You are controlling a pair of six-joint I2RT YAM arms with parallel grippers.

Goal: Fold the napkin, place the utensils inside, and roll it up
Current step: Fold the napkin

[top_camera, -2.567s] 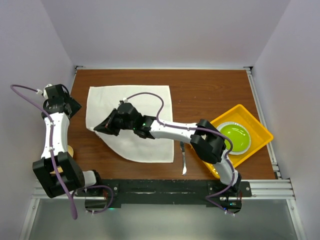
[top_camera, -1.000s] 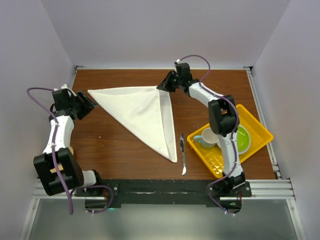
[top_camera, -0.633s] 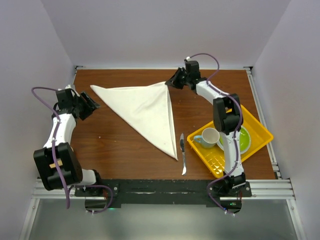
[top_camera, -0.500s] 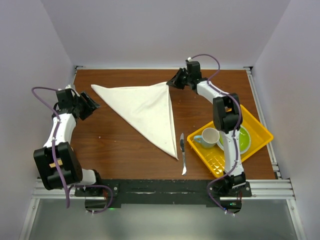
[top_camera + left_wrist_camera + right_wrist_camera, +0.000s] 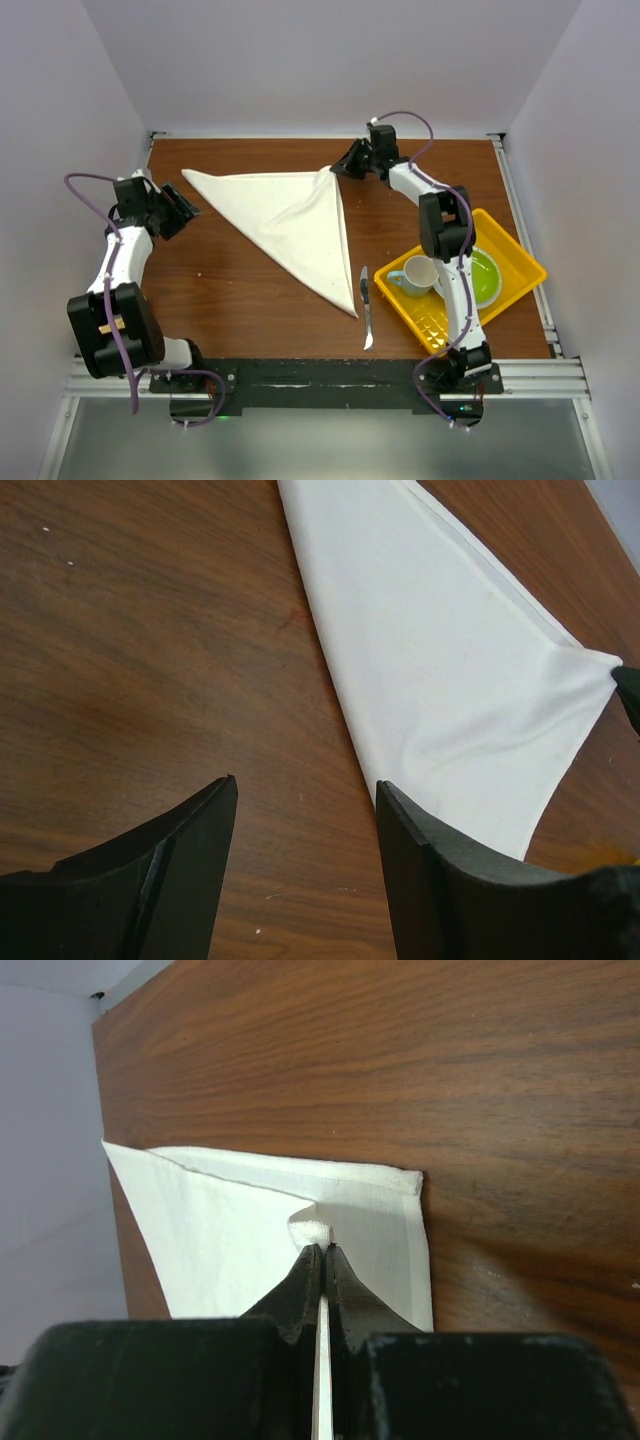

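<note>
The white napkin [image 5: 290, 215] lies folded into a triangle on the brown table, one tip at the far left, one at the far right and one near the front. My right gripper [image 5: 340, 167] is shut on its far right corner. In the right wrist view the jaws [image 5: 320, 1248] pinch a small raised pleat of the napkin [image 5: 230, 1230]. My left gripper [image 5: 183, 212] stands open just near of the left tip, its fingers apart over bare wood [image 5: 305, 785] beside the napkin's edge [image 5: 450, 700]. The silver knife [image 5: 366, 310] lies right of the napkin's near tip.
A yellow tray [image 5: 528, 262] at the right holds a white cup [image 5: 420, 272] and a green plate [image 5: 478, 276]. Grey walls close in the table on three sides. The right arm stretches from the near edge past the tray to the far side.
The right gripper carried a napkin corner from the near left to the far right, turning the flat square into a triangle. In the last second it only shifted slightly there. The left gripper moved a little to the right and down.
</note>
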